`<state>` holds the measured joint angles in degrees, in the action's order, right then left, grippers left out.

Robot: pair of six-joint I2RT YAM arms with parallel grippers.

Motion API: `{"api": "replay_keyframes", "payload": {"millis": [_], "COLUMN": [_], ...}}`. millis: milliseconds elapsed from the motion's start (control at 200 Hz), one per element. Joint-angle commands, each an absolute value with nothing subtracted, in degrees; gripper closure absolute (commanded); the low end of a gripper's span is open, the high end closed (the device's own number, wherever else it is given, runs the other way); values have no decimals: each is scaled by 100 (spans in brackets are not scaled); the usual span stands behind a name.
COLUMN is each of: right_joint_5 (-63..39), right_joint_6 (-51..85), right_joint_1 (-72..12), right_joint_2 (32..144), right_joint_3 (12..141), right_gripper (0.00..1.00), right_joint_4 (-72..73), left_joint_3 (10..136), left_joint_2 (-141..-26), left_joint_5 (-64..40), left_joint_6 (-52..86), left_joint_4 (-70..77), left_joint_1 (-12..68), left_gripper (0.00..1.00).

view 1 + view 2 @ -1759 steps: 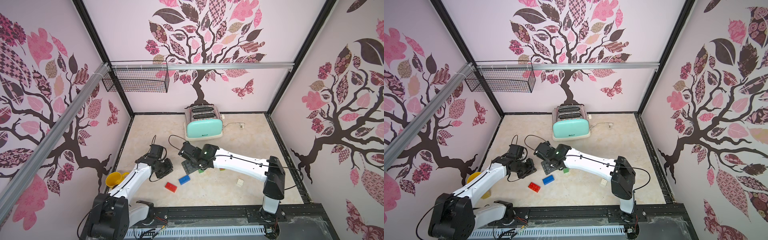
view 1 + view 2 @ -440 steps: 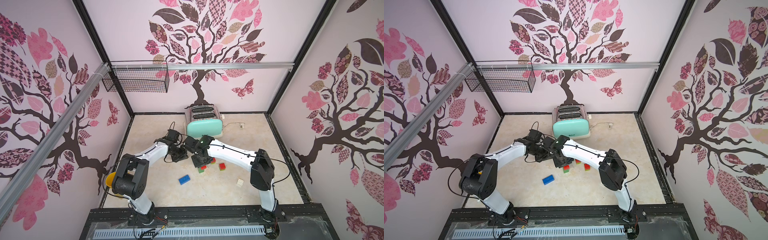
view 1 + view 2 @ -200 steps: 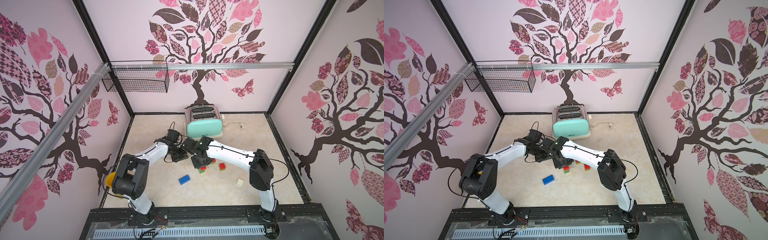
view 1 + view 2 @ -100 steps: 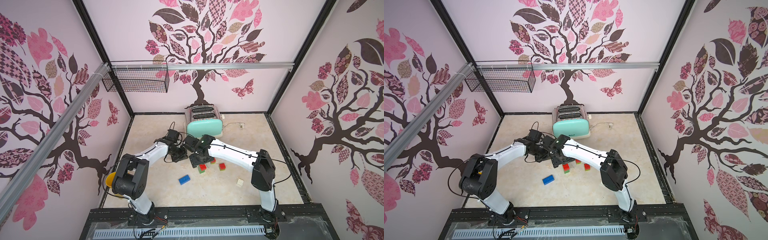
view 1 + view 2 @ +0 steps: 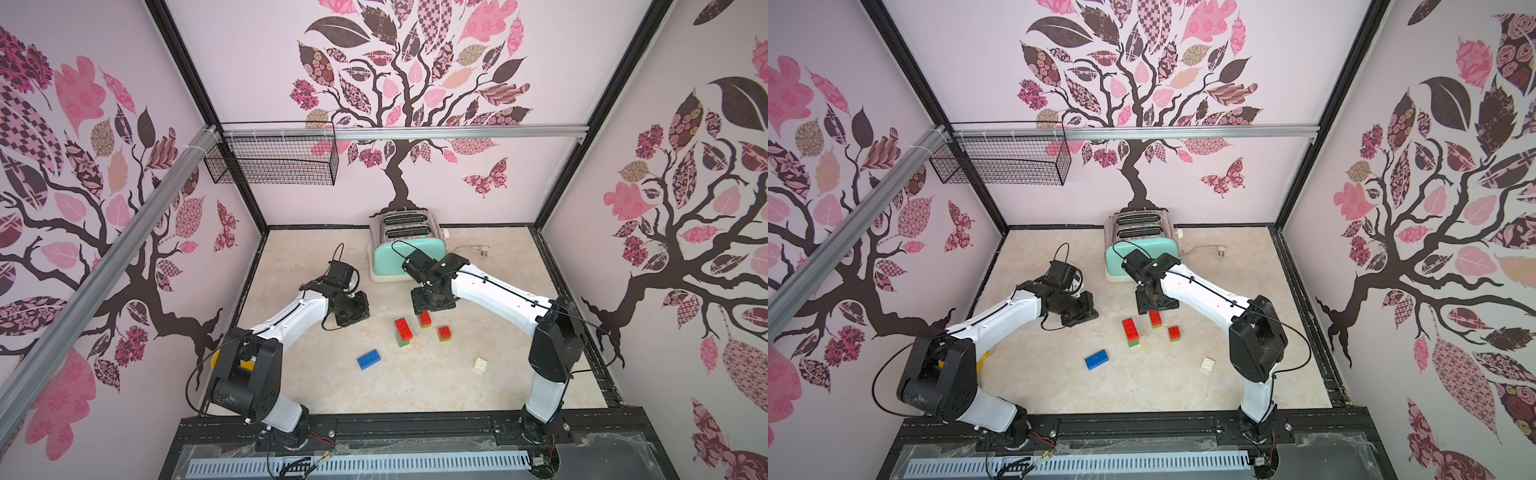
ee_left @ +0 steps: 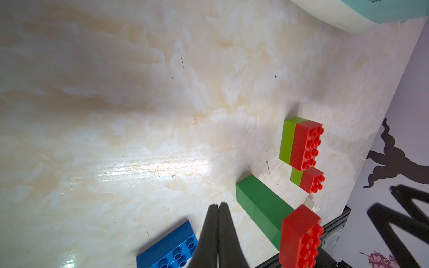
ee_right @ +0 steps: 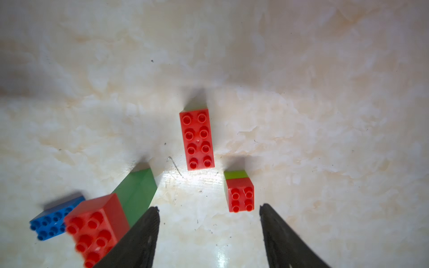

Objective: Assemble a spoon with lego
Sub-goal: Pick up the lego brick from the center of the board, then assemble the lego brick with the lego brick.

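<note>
The lego stands in separate pieces, and an assembled spoon is out of view. A red oblong brick [image 5: 403,328] [image 7: 197,139] sits on a lime one. Beside it a dark green stack with a red top [image 5: 424,319] [image 7: 137,190] stands upright. A small red-on-lime pair [image 5: 444,333] [image 7: 240,195] lies to its right. A blue oblong brick [image 5: 368,359] [image 6: 169,250] and a white brick [image 5: 480,364] lie nearer the front. My right gripper [image 5: 432,305] [image 7: 209,207] hangs open and empty just behind the green stack. My left gripper [image 5: 351,311] [image 6: 218,205] is shut and empty, left of the bricks.
A mint toaster [image 5: 407,249] stands at the back, close behind my right wrist, its plug [image 5: 482,250] on the floor beside it. A yellow object [image 5: 214,358] shows behind my left arm's base. A wire basket [image 5: 272,160] hangs on the back left wall.
My right gripper opened, let go of a red oblong brick on the green stack, and drew back towards the toaster. The left arm has moved too.
</note>
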<state>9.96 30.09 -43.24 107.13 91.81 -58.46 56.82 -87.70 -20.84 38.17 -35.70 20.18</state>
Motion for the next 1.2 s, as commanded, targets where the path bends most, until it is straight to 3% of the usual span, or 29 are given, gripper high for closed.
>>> {"api": "replay_keyframes", "payload": {"millis": [0,155,360,695,960,1196], "right_joint_5": [785,934,932,980,1154,1084], "right_joint_6": [2690,2578,2452,2338,2588,2788], "right_joint_1": [-4408,-4292,-4233,-4148,-4434,-5060], "right_joint_2": [11101,11498,11864,11845,10837,11219], "right_joint_3": [9266,9246,9344,9350,10130,11489], "right_gripper": [27,25,35,71,74,74], "right_joint_4": [-5683,-5514,-5353,-5289,-6477,-7584], "left_joint_3": [5725,6099,6141,5993,5925,5865], "left_joint_2": [-8850,-9017,-9225,-9262,-9354,-9349], "left_joint_5": [-2137,-2181,-2196,-2219,-2616,-2866], "left_joint_6": [3717,3636,3580,3564,3769,3904], "left_joint_4": [-3524,-3623,-3569,-3474,-3131,-2944], "left_joint_1": [2021,2022,2013,2004,2004,2004], "left_gripper": [100,100,100,100,100,100]}}
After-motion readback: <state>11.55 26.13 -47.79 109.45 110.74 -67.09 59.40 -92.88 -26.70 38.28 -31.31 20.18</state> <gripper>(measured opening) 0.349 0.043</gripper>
